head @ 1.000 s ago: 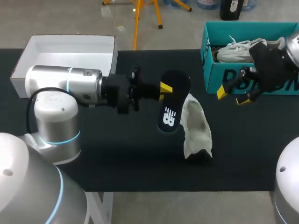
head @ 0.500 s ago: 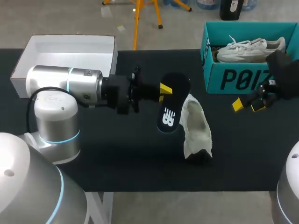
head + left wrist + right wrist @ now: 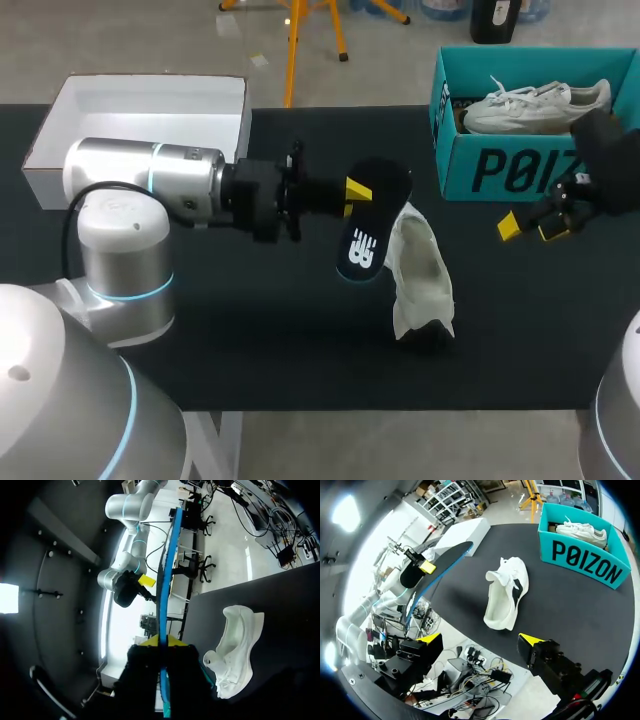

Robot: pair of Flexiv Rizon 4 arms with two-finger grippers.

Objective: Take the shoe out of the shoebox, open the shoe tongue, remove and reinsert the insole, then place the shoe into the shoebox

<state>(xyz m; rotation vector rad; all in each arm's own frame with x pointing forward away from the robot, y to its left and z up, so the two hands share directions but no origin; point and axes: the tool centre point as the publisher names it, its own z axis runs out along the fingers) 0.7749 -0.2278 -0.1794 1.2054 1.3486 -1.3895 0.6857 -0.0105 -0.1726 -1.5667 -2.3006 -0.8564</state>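
Observation:
My left gripper (image 3: 357, 189) is shut on a black insole (image 3: 367, 228) with a white logo, holding it in the air over the middle of the table. In the left wrist view the insole (image 3: 168, 570) shows edge-on, with a blue rim, between the yellow tips (image 3: 161, 641). The white shoe (image 3: 420, 272) stands upright on the black table, just right of the insole. My right gripper (image 3: 530, 227) hangs open and empty in front of the teal shoebox (image 3: 500, 170). From the right wrist the shoe (image 3: 507, 597) lies ahead of the open fingers (image 3: 480, 639).
A second white shoe (image 3: 530, 105) lies inside the teal shoebox (image 3: 580, 560) at the back right. A white box lid (image 3: 150, 110) sits at the back left. The black table mat (image 3: 250, 330) ends at the near edge.
My right arm has drawn back from the shoebox's front, moving right and slightly toward the near edge, still open. The left arm has shifted only slightly with the insole.

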